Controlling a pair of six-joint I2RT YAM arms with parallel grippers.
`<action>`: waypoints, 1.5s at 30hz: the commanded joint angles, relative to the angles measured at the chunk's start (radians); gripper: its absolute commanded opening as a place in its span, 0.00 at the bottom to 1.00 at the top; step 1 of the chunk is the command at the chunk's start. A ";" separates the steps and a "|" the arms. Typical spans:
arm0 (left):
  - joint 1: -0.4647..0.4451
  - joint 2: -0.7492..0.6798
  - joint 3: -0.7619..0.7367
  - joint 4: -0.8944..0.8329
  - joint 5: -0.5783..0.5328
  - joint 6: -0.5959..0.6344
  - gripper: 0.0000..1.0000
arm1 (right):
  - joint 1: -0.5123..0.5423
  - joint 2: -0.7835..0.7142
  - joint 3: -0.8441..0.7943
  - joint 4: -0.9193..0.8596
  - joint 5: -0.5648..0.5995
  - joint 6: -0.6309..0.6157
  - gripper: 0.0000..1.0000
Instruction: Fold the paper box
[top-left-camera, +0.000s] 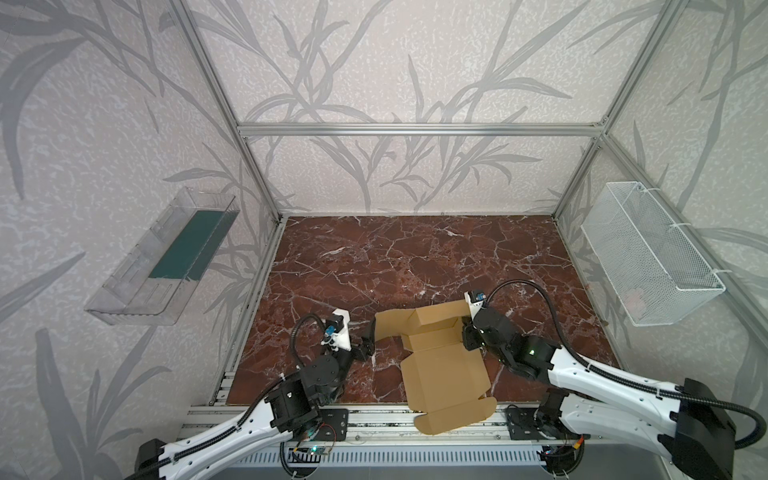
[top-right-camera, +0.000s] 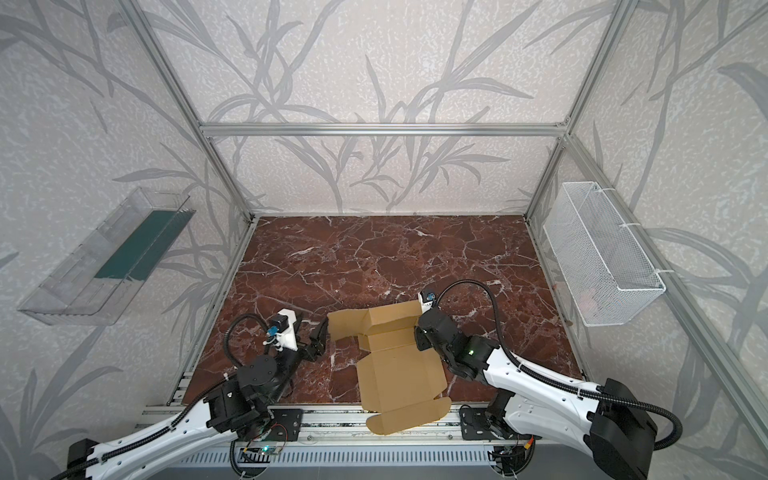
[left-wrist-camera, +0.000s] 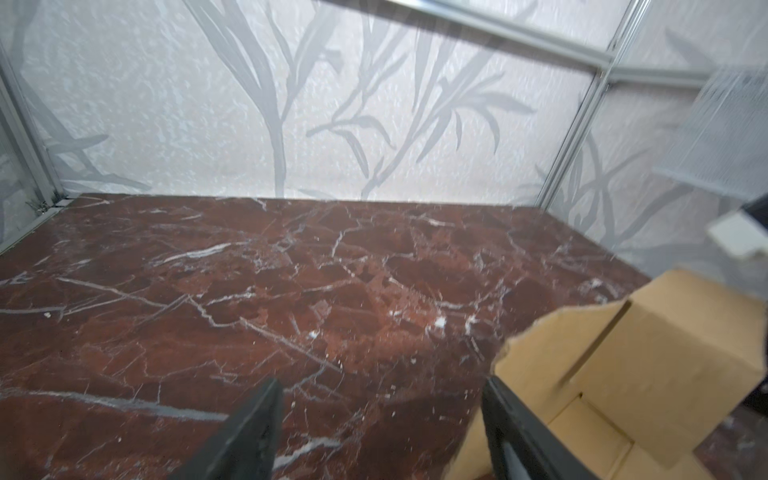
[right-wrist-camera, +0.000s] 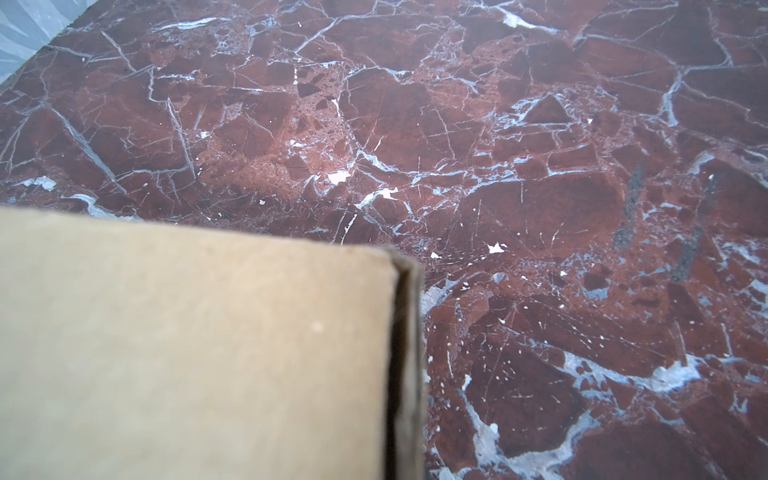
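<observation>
Clear tray: on the left wall, at 9 o'clock, we see a transparent plastic trough (top-left-camera: 137, 291) with a dark green strip (top-left-camera: 187, 245) inside.
Left gripper: the black left gripper (top-left-camera: 369, 343) (left-wrist-camera: 380, 428) sits well above the table at the box's 9 o'clock edge. Its fingers are spread wide with bare marble between them. One finger (left-wrist-camera: 511, 428) stands just beside a raised cardboard flap, and we cannot tell whether they touch.
Paper box: the plain tan cardboard paper box (top-left-camera: 440, 370) (top-right-camera: 399, 374) (left-wrist-camera: 648, 353) (right-wrist-camera: 187, 353) lies partly folded at the 6 o'clock end of the red-brown, white-veined marble tabletop (top-left-camera: 395, 257). Walls stand up at its 12 o'clock end, its broad panel lies flat, and its 6 o'clock flap overhangs the aluminium front rail (top-left-camera: 374, 424).
Right gripper: the black right gripper (top-left-camera: 467, 334) sits at the box's 2 o'clock corner with its jaws pressed together. Cardboard hides the fingertips in the wrist view, so we cannot tell whether they pinch it.
Wire basket: a white mesh basket (top-left-camera: 648, 257) hangs on the right wall, at 3 o'clock.
</observation>
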 joint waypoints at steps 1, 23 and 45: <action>0.008 -0.091 -0.009 0.018 -0.025 0.009 0.76 | -0.004 -0.018 -0.009 -0.006 0.010 -0.005 0.00; 0.038 0.526 0.078 0.198 0.236 0.045 0.81 | -0.005 -0.033 -0.025 0.050 -0.038 -0.025 0.00; 0.038 0.546 -0.002 0.263 0.485 -0.039 0.80 | -0.005 0.002 -0.014 0.038 -0.023 -0.004 0.00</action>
